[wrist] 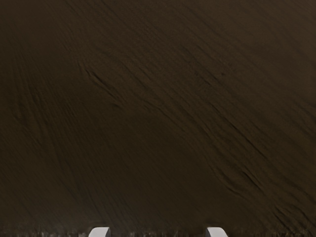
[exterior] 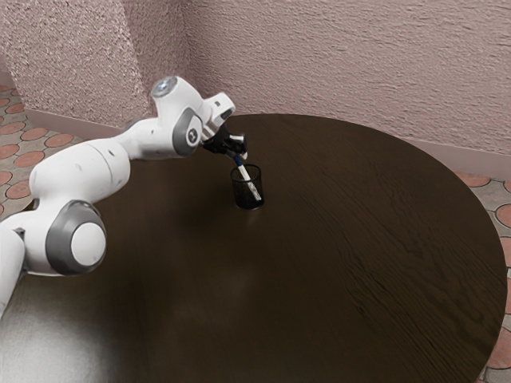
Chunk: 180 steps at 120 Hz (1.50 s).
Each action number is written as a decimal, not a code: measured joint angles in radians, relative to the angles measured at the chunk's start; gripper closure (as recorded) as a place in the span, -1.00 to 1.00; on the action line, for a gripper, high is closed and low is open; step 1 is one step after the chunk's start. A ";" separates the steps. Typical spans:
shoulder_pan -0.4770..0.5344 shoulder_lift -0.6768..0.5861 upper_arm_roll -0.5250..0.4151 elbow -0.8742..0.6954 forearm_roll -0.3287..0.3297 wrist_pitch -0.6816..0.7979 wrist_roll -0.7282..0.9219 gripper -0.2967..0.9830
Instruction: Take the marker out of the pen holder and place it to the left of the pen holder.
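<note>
Poised with the black two-finger tool [exterior: 239, 150], spread wide, beside the blue upper end of the white marker [exterior: 244, 171], leaning inside the black mesh cylindrical pen holder [exterior: 239, 191] on the dark wooden surface [exterior: 319, 263]. Could slip off the slanted shaft through an off-centre close, or topple the holder through pulling sideways before clearing its rim.

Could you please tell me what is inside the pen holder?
A marker leans inside the pen holder, blue end above the rim; its dark mesh obscures the bottom.
</note>
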 joint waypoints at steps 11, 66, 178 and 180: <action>0.000 -0.014 0.000 -0.023 -0.016 -0.015 -0.001 0.29; 0.001 -0.061 0.010 -0.024 -0.069 -0.064 -0.028 0.63; 0.261 -0.279 -0.078 -0.401 -0.347 -0.298 -0.076 0.68; 0.270 -0.262 -0.092 -0.392 -0.352 -0.303 -0.075 0.68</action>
